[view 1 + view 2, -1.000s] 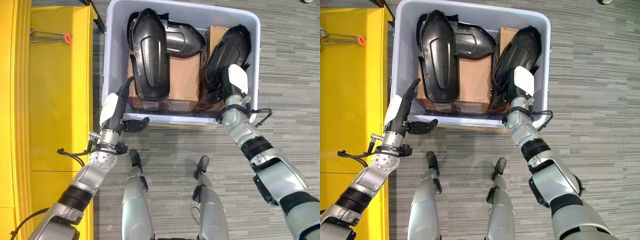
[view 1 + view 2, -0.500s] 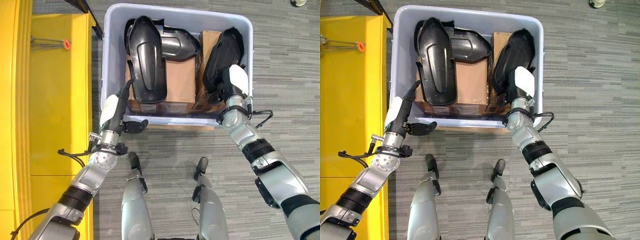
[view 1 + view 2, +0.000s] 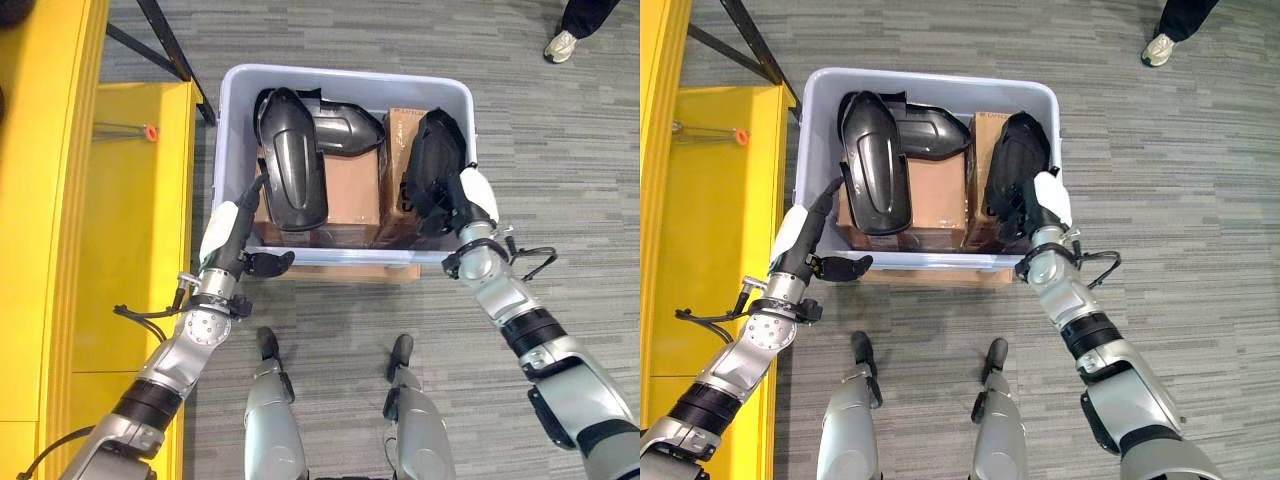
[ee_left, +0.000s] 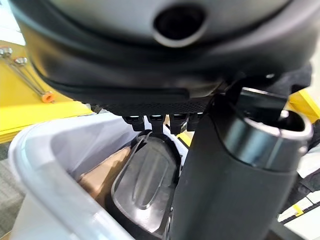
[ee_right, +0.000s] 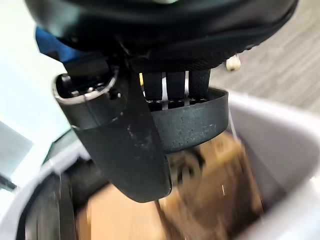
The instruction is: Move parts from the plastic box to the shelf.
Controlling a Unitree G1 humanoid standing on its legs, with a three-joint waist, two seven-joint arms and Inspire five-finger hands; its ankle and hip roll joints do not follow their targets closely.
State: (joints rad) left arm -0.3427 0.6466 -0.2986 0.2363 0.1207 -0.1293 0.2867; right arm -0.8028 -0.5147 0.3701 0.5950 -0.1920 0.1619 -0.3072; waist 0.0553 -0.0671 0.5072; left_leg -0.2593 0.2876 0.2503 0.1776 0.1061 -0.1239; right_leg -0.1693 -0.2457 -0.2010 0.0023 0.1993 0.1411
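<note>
The plastic box sits on a cardboard carton just ahead of the robot, with the yellow shelf along its left side. Inside, dark moulded parts are above cardboard cartons. The right-hand part is held up off the cartons with its long axis running near to far, and the right hand is at its near end, fingers curled round the edge of that part, as the right wrist view shows, with the rim of the part pinched between fingers and thumb. The left-hand part also runs near to far, leaning slightly, and a third part lies behind it toward the far wall. The left hand hovers at the box's near-left corner with fingers straight and apart, holding nothing, the fingertips close to the near edge of the left-hand part (I cannot tell if they touch it). So the part in the grasp lies ahead of the right hand, on the side of the box away from the shelf; carrying it there likely means lifting it clear of the wall and swinging it leftward across the box. A person's shoe shows on the carpet at the far right.
</note>
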